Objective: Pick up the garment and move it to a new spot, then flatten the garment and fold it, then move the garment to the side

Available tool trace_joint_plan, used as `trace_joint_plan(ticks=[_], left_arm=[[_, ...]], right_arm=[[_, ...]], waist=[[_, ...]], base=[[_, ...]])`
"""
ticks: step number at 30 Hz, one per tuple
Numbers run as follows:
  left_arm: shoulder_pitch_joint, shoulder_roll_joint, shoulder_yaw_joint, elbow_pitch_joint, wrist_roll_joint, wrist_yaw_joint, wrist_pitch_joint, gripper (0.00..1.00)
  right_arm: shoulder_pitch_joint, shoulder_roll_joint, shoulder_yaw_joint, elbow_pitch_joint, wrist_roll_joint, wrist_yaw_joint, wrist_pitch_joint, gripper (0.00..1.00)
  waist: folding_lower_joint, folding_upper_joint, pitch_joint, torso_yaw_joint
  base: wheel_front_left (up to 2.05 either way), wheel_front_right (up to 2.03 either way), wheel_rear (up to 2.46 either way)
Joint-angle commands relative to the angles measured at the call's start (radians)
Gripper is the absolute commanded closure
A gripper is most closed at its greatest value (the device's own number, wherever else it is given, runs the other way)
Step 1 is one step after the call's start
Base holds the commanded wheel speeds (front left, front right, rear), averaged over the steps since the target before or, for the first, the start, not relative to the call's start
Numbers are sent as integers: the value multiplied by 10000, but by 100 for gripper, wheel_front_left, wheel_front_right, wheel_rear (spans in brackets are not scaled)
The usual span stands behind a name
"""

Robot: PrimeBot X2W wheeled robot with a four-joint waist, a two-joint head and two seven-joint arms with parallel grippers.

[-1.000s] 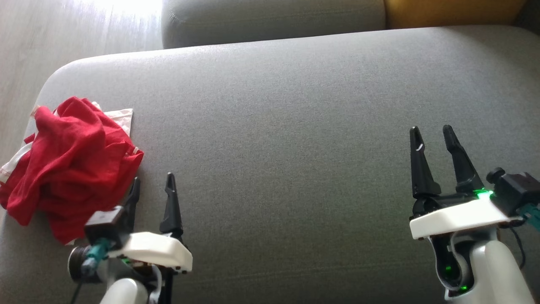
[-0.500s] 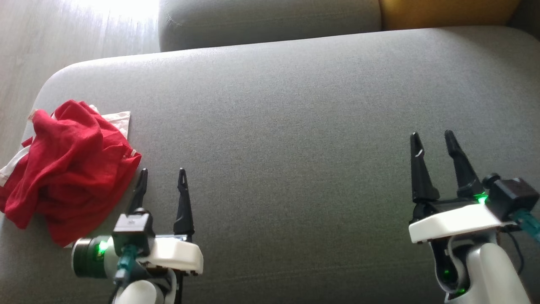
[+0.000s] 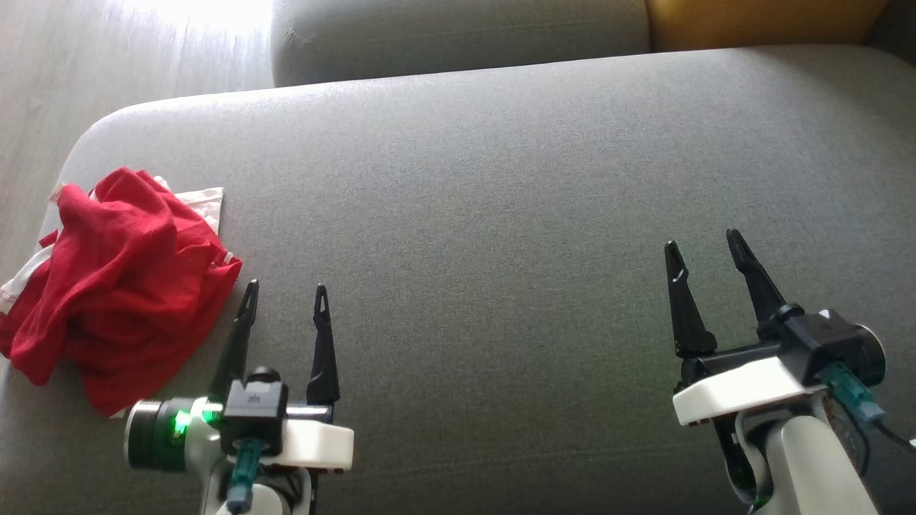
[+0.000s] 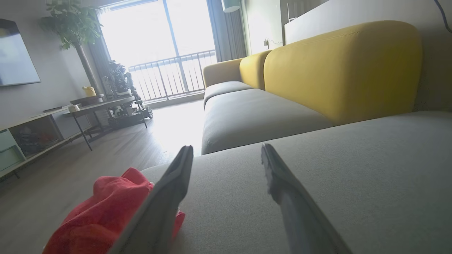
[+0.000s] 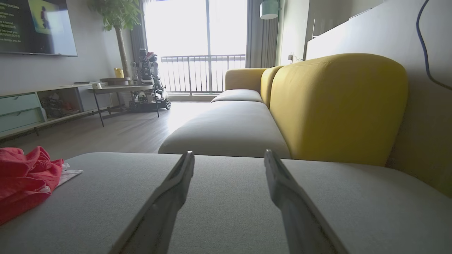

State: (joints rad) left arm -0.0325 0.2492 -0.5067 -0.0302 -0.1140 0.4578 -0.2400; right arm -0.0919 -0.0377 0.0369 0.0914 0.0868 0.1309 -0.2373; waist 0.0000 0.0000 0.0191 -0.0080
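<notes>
The garment (image 3: 114, 279) is a crumpled red heap with white trim, lying at the left edge of the grey sofa cushion (image 3: 501, 186). My left gripper (image 3: 285, 293) stands open just to its right, apart from the cloth, nothing between its fingers. In the left wrist view the garment (image 4: 102, 215) bulges at lower left, partly behind my left finger (image 4: 169, 197). Far off at lower right my right gripper (image 3: 701, 247) is open and empty above the bare cushion. The right wrist view catches the garment (image 5: 24, 176) at its left edge.
A second grey seat cushion (image 3: 458, 32) and a yellow backrest (image 3: 758, 21) lie beyond the far edge. Wooden floor (image 3: 79, 79) drops off to the left. In the right wrist view a side table (image 5: 120, 90) and shelving (image 5: 31, 109) stand across the room.
My left gripper has moved right, away from the garment, and rolled somewhat, its fingers still level. The right gripper has drifted down and left. The garment has not moved.
</notes>
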Motion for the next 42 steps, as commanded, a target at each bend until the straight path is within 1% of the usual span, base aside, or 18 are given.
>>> trace_joint_plan(ticks=[1, 4, 9, 13, 21, 26, 27, 31, 35, 42], left_arm=[[-496, 224, 261, -317, 377, 131, -125, 0], [-483, 219, 262, -333, 710, 215, -213, 0], [-364, -95, 635, -371, 266, -149, -218, 0], [-160, -535, 1171, -330, -300, -753, -218, 0], [65, -1159, 1973, 5, -374, -1886, -218, 0], [177, -1436, 2327, 407, -292, -2439, -218, 0], [177, -1436, 2327, 407, -292, -2439, -218, 0], [217, -1591, 2482, 805, -182, -2744, -218, 0], [238, -1742, 2712, 1180, -242, -2849, -218, 0], [234, -1891, 2983, 1371, -190, -3058, -218, 0]], right_arm=[[-454, -122, 265, -350, -287, -2, -151, 0], [-482, -125, 227, -373, -206, -2, -239, 0], [-504, -125, 209, -254, 183, -2, -245, 0], [-533, -125, 113, -86, 570, -2, -245, 0], [-550, -125, 97, 180, 861, -2, -245, 0], [-564, -125, 110, 435, 911, -2, -245, 0], [-564, -125, 110, 435, 911, -2, -245, 0], [-590, -125, 114, 572, 876, -2, -245, 0], [-606, -125, 110, 627, 865, -2, -245, 0], [-621, -125, 52, 521, 882, -2, -245, 0]], waist=[[0, 0, -4, 3], [0, 0, -8, -2], [0, 0, -6, -15], [0, 0, -5, -17], [0, 0, 14, -33], [0, 0, -7, -51], [0, 0, -7, -51], [0, 0, -19, -55], [0, 0, -35, -63], [0, 0, -50, -91]], base=[[0, 0, 0], [0, 0, 0], [0, 0, 0], [0, 0, 0], [0, 0, 0], [0, 0, 0], [0, 0, 0], [0, 0, 0], [0, 0, 0], [0, 0, 0]])
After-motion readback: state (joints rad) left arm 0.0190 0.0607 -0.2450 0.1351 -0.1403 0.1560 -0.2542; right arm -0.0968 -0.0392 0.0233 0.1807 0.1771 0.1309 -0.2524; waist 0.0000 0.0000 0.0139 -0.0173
